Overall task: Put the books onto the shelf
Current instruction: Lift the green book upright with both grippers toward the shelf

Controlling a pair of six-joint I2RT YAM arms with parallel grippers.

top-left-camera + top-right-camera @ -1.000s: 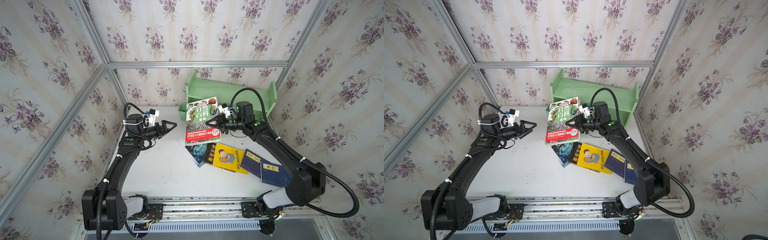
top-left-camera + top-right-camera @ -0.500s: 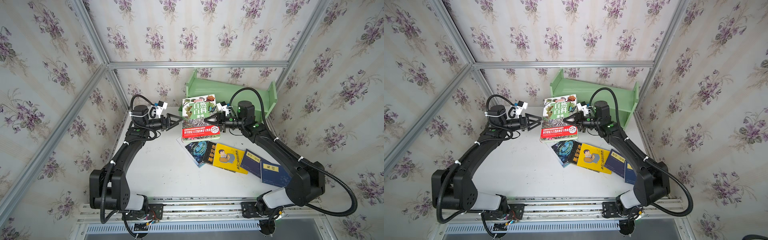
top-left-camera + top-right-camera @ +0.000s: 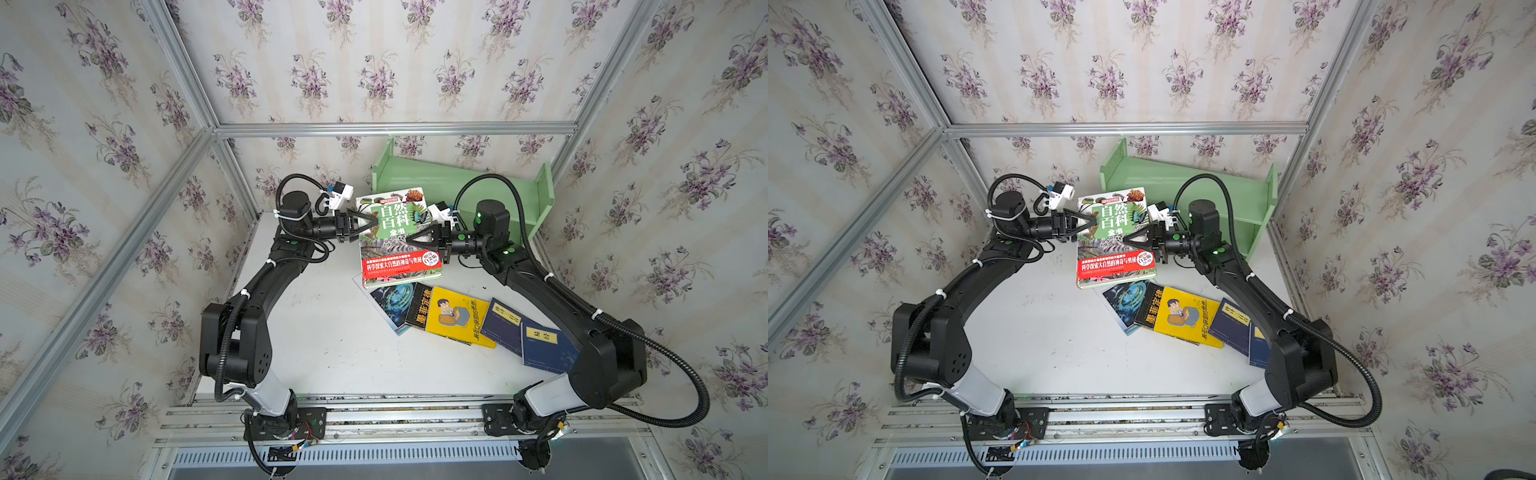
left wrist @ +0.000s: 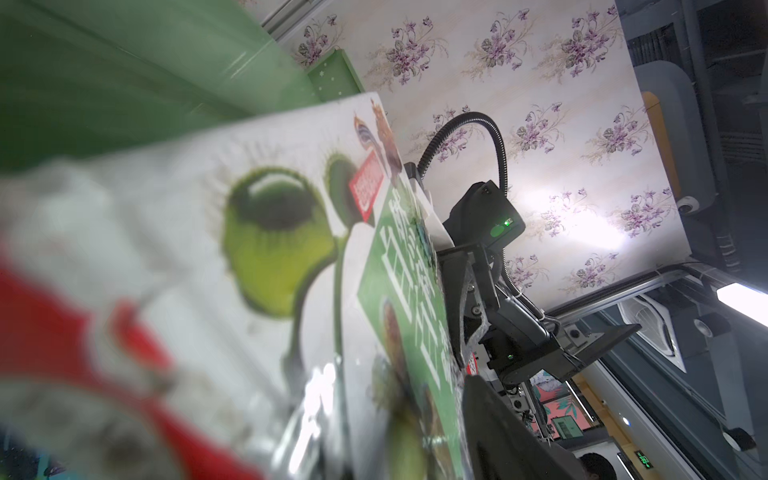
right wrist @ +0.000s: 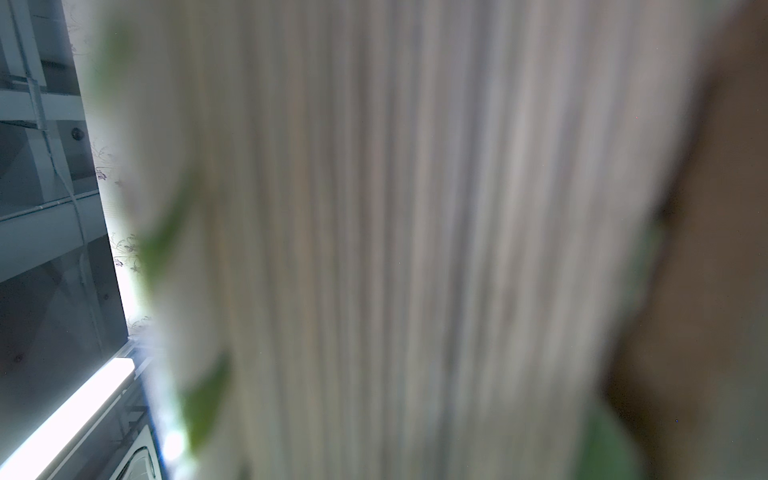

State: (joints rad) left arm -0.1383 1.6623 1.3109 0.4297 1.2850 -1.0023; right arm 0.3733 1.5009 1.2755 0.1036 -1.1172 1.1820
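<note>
Hard to make out: the right wrist view is filled w/ blurred page edges of the green nature book (image 5: pixel 415 208), so no fingers show there. The left wrist view is blurred close up. It shows that book's cover (image 4: pixel 291 249), a strip of the shelf (image 4: pixel 124 62) behind it & one dark finger (image 4: pixel 507 424) by the cover; contact unclear.

In both top views the shelf (image 3: pixel 457 183) (image 3: pixel 1183 183), pale green, sits at the back wall, its lower part hidden behind the book & right arm. All six books are off it.

The green nature book (image 3: pixel 395 237) (image 3: pixel 1113 237) hangs raised just in front of the shelf, cover up. The right gripper (image 3: pixel 411 241) (image 3: pixel 1127 240) is clamped on one side edge. The left gripper (image 3: pixel 372 222) (image 3: pixel 1092 224) reaches over the opposite edge; can't tell if its fingers are pressing the book.

Farther in front of the shelf, on the white table (image 3: pixel 324 332), five books lie flat & overlapping:
- white-blue swirl book (image 3: pixel 390 303), partly covered
- black book (image 3: pixel 419 309) w/ yellow characters
- yellow cartoon-man book (image 3: pixel 455 320)
- two navy books (image 3: pixel 505 326), the outer one partly hidden by the right arm
</note>
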